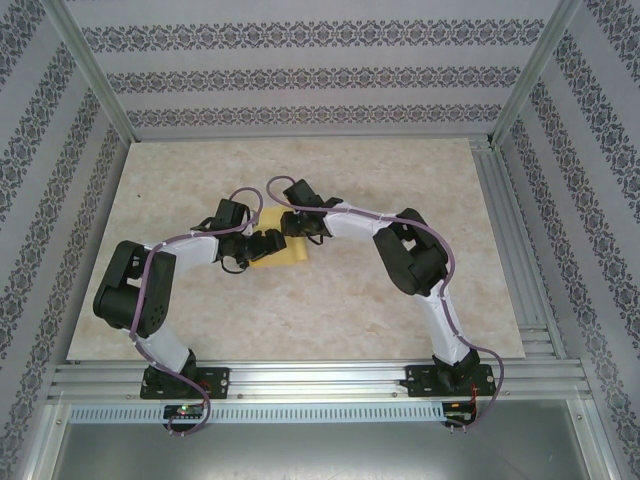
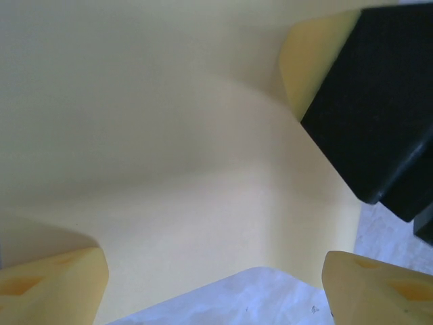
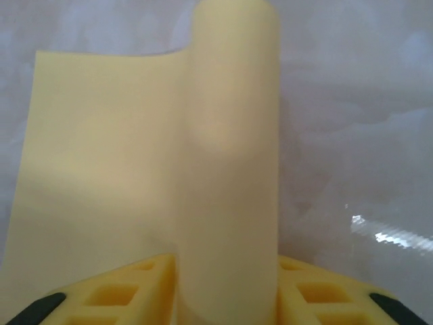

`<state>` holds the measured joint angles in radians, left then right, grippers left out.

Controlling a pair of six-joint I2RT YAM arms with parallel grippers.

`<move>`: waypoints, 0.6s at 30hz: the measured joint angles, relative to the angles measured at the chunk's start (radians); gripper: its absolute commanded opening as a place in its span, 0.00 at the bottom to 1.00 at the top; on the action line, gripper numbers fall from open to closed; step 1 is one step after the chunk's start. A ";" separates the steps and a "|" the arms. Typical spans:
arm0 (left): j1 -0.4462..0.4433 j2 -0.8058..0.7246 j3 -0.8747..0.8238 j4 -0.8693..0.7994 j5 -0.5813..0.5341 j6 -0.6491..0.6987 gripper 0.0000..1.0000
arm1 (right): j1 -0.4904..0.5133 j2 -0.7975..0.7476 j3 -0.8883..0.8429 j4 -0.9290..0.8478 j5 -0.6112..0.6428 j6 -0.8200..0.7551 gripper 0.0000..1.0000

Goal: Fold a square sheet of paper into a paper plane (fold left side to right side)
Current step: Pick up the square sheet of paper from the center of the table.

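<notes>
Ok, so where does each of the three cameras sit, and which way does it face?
Top external: above and behind the arms, looking down on the table; both arms show, with the left end effector and right end effector meeting at the yellow sheet.
Left wrist: on the left wrist, close above the sheet; its yellow fingertips fill the bottom corners.
Right wrist: on the right wrist, looking down at the table; its fingers flank a raised curl of sheet.
Shared: all three see the sheet.

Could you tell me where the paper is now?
In the top view, the paper lies mid-table, between the left gripper and right gripper, one edge curled up.
</notes>
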<state>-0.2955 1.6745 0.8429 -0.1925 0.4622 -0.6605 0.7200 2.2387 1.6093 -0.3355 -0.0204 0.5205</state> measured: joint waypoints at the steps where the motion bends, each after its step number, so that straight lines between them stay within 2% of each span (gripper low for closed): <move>1: -0.002 -0.003 0.000 -0.003 -0.002 0.002 0.86 | 0.000 -0.006 -0.010 0.000 -0.007 0.004 0.30; 6: -0.002 -0.059 0.005 -0.068 -0.031 0.025 0.89 | -0.007 -0.084 -0.104 0.026 -0.035 0.012 0.23; 9: -0.001 -0.129 0.024 -0.108 -0.047 0.035 0.91 | -0.020 -0.153 -0.166 0.058 -0.055 0.018 0.22; 14: 0.014 -0.265 0.047 -0.124 -0.056 0.039 0.95 | -0.066 -0.328 -0.331 0.156 -0.104 0.041 0.22; 18: 0.041 -0.351 0.048 -0.123 -0.045 0.024 0.99 | -0.140 -0.490 -0.471 0.240 -0.171 0.061 0.22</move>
<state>-0.2546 1.3231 0.8913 -0.3157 0.4168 -0.6361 0.5804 1.7489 1.1381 -0.0956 -0.1917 0.5812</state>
